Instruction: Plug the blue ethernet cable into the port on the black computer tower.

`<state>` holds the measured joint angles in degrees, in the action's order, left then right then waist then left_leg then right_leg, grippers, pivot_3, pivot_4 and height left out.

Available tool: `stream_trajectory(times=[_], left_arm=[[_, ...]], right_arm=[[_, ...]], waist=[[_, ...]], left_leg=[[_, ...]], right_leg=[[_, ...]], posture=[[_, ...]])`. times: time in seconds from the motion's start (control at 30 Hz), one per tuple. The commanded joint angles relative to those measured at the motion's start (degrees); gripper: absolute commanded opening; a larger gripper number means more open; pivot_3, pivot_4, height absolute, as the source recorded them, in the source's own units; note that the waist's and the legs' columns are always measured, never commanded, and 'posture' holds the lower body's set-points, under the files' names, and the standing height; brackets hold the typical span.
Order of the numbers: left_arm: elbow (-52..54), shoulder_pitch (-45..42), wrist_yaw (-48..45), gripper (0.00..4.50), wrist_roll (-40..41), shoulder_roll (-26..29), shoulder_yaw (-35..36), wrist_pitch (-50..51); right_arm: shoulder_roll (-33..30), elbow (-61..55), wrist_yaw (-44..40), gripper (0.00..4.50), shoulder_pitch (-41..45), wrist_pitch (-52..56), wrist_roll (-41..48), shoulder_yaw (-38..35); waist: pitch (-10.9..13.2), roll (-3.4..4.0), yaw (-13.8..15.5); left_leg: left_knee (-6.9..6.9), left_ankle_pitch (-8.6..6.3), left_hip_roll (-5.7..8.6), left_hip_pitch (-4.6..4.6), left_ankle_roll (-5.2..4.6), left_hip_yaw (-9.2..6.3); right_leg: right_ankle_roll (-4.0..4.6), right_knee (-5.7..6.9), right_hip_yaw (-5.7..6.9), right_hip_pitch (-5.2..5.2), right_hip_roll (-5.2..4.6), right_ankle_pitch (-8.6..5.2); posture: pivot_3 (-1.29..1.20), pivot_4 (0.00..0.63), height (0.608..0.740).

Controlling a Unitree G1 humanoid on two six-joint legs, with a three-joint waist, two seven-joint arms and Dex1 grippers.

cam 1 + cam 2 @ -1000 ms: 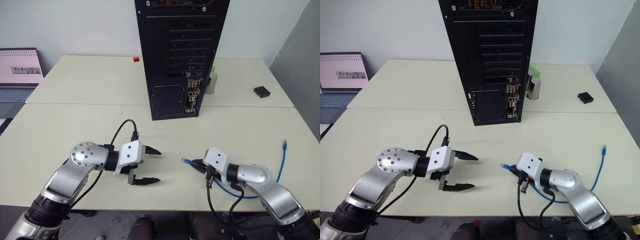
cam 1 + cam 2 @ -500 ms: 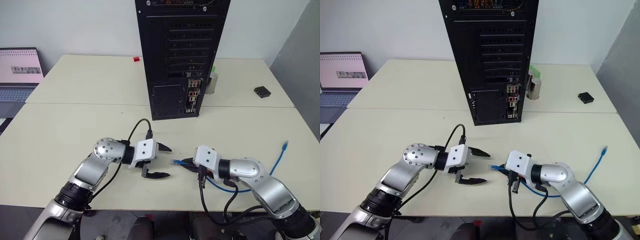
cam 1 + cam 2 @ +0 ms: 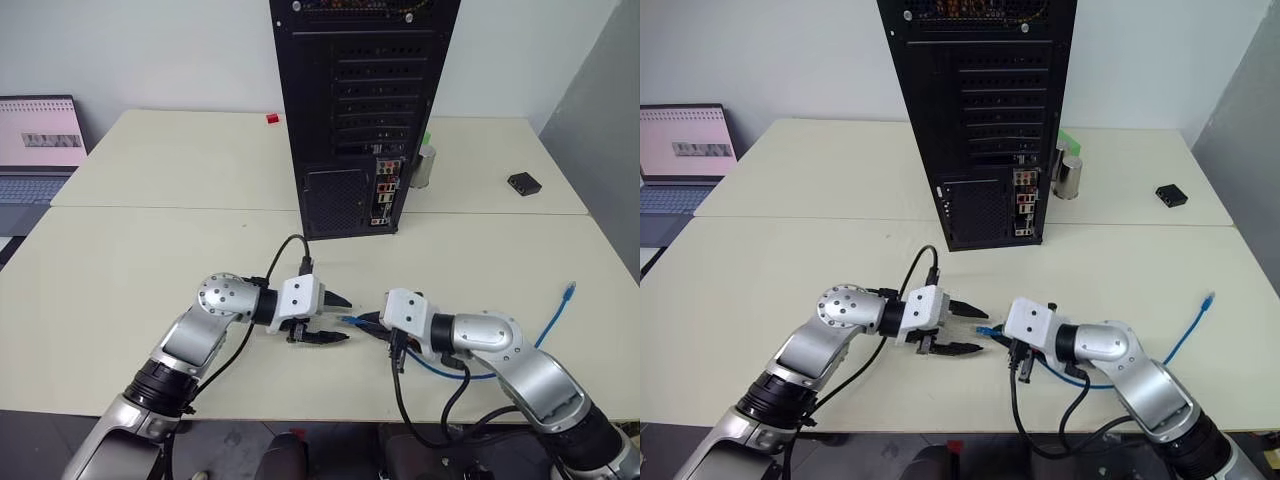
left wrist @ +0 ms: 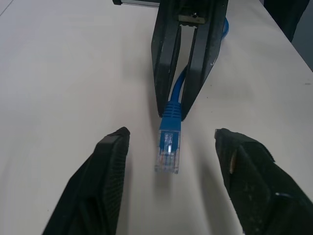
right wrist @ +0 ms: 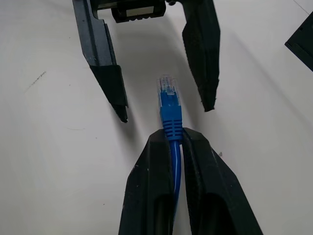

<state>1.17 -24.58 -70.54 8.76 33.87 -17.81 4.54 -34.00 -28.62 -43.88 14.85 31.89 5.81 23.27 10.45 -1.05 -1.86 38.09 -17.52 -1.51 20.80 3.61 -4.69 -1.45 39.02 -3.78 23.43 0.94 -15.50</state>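
- On the near half of the cream table (image 3: pixel 120 260), the two grippers met tip to tip, the left gripper (image 3: pixel 336 319) facing the right gripper (image 3: pixel 366 324).
- The right gripper was clamped on the blue ethernet cable (image 5: pixel 170 115) just behind its boot, so the clear plug stuck out past the fingertips toward the left gripper.
- The left gripper's fingers (image 4: pixel 111 161) stood apart, one on each side of the plug and not touching it; they gripped nothing.
- The plug hung just above the tabletop, between those two fingers.
- Behind the right gripper the cable ran back under the right arm, curved across the table and ended in its other plug (image 3: pixel 569 290) near the table's right edge.
- The black computer tower (image 3: pixel 360 110) stood upright farther back on the table, its strip of coloured ports (image 3: pixel 385 190) facing the robot, well apart from both grippers.
- A laptop (image 3: pixel 38 150) sat at the far left, and a small black box (image 3: pixel 523 183) lay at the far right.
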Motion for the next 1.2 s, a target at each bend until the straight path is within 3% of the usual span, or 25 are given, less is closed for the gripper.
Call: stream_trajectory(times=[0.03, 0.27, 0.53, 0.57, 0.77, 0.93, 1.07, 1.2], left_arm=[[0.6, -0.6, 0.0, 1.91, -0.4, 0.4, 0.3, -1.2], [-0.3, -0.7, 0.0, 0.40, -1.5, 0.4, 0.1, -2.6], [-1.2, -0.3, 0.5, 0.28, -2.2, -0.1, 0.2, -6.6], [-1.1, 0.0, 0.8, 0.28, -2.1, -0.3, 0.6, -7.5], [-0.6, 2.5, 4.2, 0.28, -2.4, -0.4, 2.8, -14.2], [-6.6, 2.5, 16.6, 0.28, -11.1, -2.6, 5.9, -37.2], [-12.3, 0.9, 24.8, 0.28, -17.8, -2.9, 7.3, -54.0], [-16.0, -0.4, 30.3, 0.28, -22.2, -2.8, 7.4, -64.6]], right_arm=[[0.3, -1.1, -0.6, 0.03, 0.9, -0.4, 0.2, -0.4], [0.4, -0.9, -0.9, 0.03, 1.3, -0.8, -0.1, -0.4], [-0.1, -1.9, -2.8, 0.02, 1.2, -1.1, 1.3, -1.3], [-0.5, -2.9, -3.3, 0.72, 1.0, 0.0, 2.7, -2.5], [-4.5, -9.8, -6.3, 2.22, -1.7, 8.5, 13.5, -13.0], [0.2, -12.7, -1.4, 3.43, -2.6, 18.4, 28.2, -25.3], [2.7, -12.5, 2.3, 3.48, -1.8, 23.8, 34.8, -27.7], [5.0, -10.4, 6.0, 3.48, 1.1, 25.8, 36.6, -26.7]], waist=[[0.0, 0.00, 0.0], [0.0, 0.00, 0.0], [0.0, 0.00, 0.0], [0.0, 0.00, 0.0], [0.0, 0.00, 0.1], [0.0, 0.00, 0.1], [0.0, 0.00, 0.2], [0.0, 0.01, 0.1]], left_leg=[[0.00, 0.00, 0.00, 0.00, 0.00, 0.00], [0.00, 0.00, 0.00, 0.00, 0.00, 0.00], [0.00, 0.00, 0.00, 0.00, 0.00, 0.00], [0.00, 0.00, 0.00, 0.00, 0.00, 0.00], [0.00, 0.00, 0.00, 0.01, 0.00, -0.02], [0.00, 0.00, -0.03, 0.00, 0.00, -0.04], [0.00, 0.00, -0.01, -0.02, 0.00, -0.03], [-0.01, 0.00, 0.00, -0.02, 0.00, -0.01]], right_leg=[[0.00, 0.00, 0.00, 0.00, 0.00, 0.00], [0.00, 0.00, 0.00, 0.00, 0.00, 0.00], [0.00, 0.00, 0.00, 0.00, 0.00, 0.00], [0.00, 0.00, 0.00, 0.00, 0.00, 0.00], [0.00, -0.01, 0.00, -0.01, -0.02, 0.00], [0.02, 0.00, 0.01, -0.01, -0.03, 0.02], [0.02, 0.00, 0.00, -0.04, -0.03, 0.03], [0.02, -0.01, 0.00, -0.04, -0.05, 0.03]], posture=[[0.00, 0.150, 0.740], [0.00, 0.150, 0.740], [0.00, 0.150, 0.740], [0.00, 0.150, 0.740], [0.00, 0.150, 0.740], [0.00, 0.150, 0.740], [0.00, 0.150, 0.740], [0.00, 0.150, 0.740]])
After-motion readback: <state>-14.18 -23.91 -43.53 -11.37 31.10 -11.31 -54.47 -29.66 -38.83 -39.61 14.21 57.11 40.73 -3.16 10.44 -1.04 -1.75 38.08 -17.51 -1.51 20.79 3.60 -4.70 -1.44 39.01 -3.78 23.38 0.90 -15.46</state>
